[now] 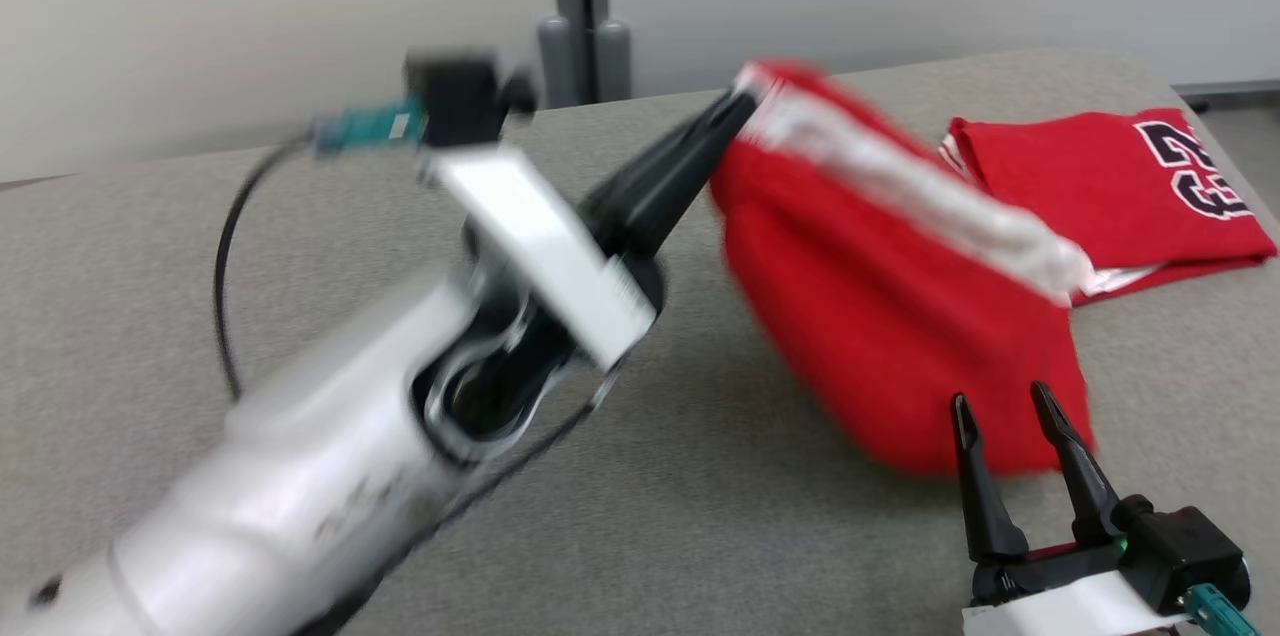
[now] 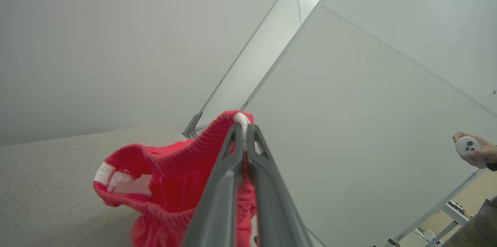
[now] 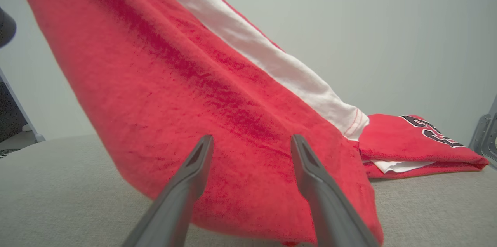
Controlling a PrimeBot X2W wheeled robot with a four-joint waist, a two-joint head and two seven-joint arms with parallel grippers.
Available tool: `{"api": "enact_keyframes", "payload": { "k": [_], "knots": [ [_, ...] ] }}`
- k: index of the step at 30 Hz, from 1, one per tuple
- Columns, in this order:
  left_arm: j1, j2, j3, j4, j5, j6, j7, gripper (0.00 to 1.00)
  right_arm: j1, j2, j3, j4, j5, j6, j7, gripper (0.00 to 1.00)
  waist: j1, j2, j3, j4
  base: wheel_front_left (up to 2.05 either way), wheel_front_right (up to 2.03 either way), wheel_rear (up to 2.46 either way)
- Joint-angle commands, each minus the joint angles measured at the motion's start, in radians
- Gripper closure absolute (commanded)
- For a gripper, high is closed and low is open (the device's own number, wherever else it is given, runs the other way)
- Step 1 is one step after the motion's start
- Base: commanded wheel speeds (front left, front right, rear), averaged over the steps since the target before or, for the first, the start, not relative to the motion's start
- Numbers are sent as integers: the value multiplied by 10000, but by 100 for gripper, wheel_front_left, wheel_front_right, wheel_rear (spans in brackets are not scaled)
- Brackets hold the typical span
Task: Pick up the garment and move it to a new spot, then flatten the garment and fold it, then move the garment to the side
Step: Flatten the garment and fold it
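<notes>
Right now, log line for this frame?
left pincer: shut on red fleecy garment with white band, corner raised | right pincer: open near lower edge | folded red numbered jersey: behind

Two black digits outlined in white (image 1: pixel 1190 168) noted on folded red jersey (image 1: pixel 1090 206), read as 23, lying sideways in head view, same digits partly seen in right wrist view, not legible there, no other text readable.
</notes>
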Motion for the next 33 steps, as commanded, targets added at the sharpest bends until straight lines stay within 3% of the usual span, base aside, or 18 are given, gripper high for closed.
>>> {"api": "enact_keyframes", "payload": {
  "k": [1,7,12,16,20,28,30,31,33],
  "knots": [
    [1130,714,-165,-613,54,268,-345,100,176,-86,-57,-77,-22,-17,-4,0,0,-1,-134,501,0,0,0],
    [3964,2181,-678,-1457,551,776,-1598,100,533,-546,-114,82,389,-17,-4,0,0,-1,190,1309,0,0,0],
    [5028,2524,-395,-1104,814,812,-1984,100,472,-1077,7,957,1311,-17,-4,0,0,-1,401,1771,0,0,0],
    [5652,2535,292,-618,1030,596,-2088,100,-330,-2287,1051,2396,2703,-17,-4,0,0,-1,571,2194,0,0,0],
    [5808,2352,618,-363,1194,470,-2102,100,-1112,-3161,2268,2989,3764,-12,255,0,0,-1,596,2379,0,0,0],
    [5835,1968,798,-96,1499,326,-2106,100,-1770,-4016,4169,2962,5353,-12,647,0,0,-1,666,2542,0,0,0],
    [5864,1927,825,-19,1544,281,-2107,100,-1851,-4083,4425,3036,5492,-12,511,25,0,-1,670,2549,0,0,0],
    [5872,1915,830,26,1563,255,-2107,100,-1902,-4099,4542,3095,5543,-12,443,45,0,-1,671,2549,0,0,0],
    [5870,1886,833,87,1576,229,-2108,100,-2015,-4107,4746,3196,5658,-12,334,56,0,-1,666,2541,0,0,0]
  ]
}}
